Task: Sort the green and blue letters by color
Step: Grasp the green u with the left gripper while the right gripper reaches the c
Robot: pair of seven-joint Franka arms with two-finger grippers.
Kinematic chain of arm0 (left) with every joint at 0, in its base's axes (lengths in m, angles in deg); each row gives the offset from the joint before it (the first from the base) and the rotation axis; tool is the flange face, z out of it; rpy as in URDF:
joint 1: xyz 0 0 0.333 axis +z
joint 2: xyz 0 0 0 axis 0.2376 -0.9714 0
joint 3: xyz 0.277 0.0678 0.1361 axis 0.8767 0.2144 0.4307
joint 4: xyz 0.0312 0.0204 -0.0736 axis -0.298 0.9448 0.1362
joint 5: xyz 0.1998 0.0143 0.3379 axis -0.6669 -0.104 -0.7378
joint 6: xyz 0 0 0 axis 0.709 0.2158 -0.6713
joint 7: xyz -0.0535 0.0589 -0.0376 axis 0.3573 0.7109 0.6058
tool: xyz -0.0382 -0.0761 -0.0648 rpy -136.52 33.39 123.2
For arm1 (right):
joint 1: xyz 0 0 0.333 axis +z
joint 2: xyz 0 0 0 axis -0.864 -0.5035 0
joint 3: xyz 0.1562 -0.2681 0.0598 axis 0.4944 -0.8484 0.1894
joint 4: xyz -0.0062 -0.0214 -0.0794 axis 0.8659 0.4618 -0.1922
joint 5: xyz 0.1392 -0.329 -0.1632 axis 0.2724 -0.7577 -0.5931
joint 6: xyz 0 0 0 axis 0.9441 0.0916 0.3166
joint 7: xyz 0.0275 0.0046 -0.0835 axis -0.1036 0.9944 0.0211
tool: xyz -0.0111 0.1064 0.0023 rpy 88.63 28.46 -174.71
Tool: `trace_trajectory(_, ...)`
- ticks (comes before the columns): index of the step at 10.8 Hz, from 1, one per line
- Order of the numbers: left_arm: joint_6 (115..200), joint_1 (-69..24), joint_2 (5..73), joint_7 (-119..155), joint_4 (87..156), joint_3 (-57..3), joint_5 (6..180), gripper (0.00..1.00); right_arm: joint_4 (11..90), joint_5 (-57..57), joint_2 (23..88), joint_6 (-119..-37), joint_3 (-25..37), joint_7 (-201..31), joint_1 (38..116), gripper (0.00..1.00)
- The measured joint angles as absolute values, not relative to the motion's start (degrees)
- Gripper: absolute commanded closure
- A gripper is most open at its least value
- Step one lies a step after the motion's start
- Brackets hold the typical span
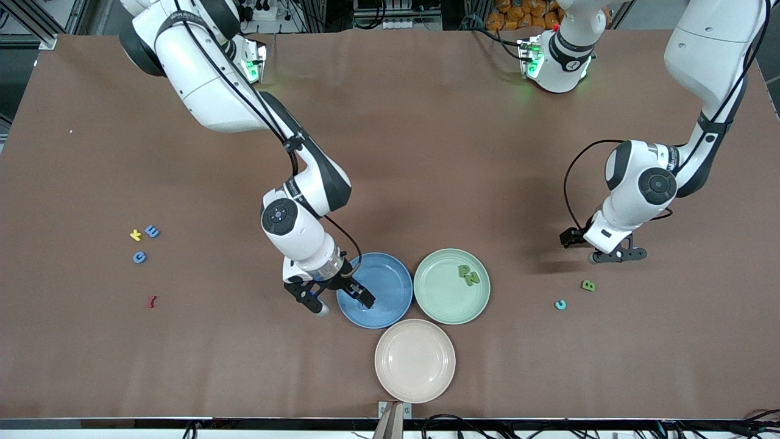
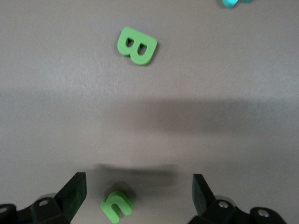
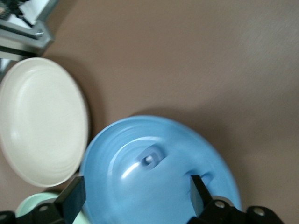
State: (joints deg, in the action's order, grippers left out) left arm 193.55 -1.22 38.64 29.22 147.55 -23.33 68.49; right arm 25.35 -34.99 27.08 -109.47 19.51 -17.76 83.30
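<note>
Brown matting covers the bench, and we count three plates near its camera-side edge: a blue plate, a green plate beside it toward the left arm's end, and a cream plate nearer the camera than both.

We see the right gripper over the blue plate's rim at the right arm's side, jaws spread wide and holding nothing. In the right wrist view a small blue letter lies flat in the blue plate; its shape is too blurred for us to read. The cream plate shows beside it there.

Two green letters rest in the green plate, touching each other.

We find the left gripper low over bare bench toward the left arm's end, jaws wide and empty. Between them in the left wrist view lies a small green letter. A green B sits on the bench nearer the camera than that gripper, and a teal letter lies just beside it, nearer the camera still.

Toward the right arm's end we note a yellow K with a blue E just beside it, a blue C nearer the camera, and a dark red letter nearer again.
</note>
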Motion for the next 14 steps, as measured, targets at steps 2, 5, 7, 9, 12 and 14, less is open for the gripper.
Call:
trace_trajectory(2,194.98,0.06,38.88,27.34,149.63,-23.49,68.49,0.0,28.04,-35.24,27.09,-109.18,19.0,-25.98,80.4,0.0)
trace_trajectory(5,196.17,2.23,39.77,25.18,152.02,-23.53,68.49,0.0,33.82,-35.52,28.93,-109.17,18.98,-36.33,76.23,0.0)
trace_trajectory(7,196.71,2.65,40.09,24.79,152.84,-23.57,68.49,0.24,39.88,-35.67,33.24,-109.16,18.98,-42.34,73.74,0.0)
trace_trajectory(9,196.74,2.65,40.19,24.79,153.09,-23.7,68.49,0.48,47.08,-35.82,38.9,-109.04,18.98,-46.83,71.74,0.0)
trace_trajectory(12,196.74,2.65,40.2,24.79,153.26,-23.81,68.49,0.74,57.83,-37.45,46.92,-109.03,18.72,-49.21,70.6,0.0)
trace_trajectory(14,196.85,2.63,40.35,24.79,153.25,-24.03,68.49,0.83,64.6,-41.01,51.63,-109.14,18.55,-49.21,70.0,0.0)
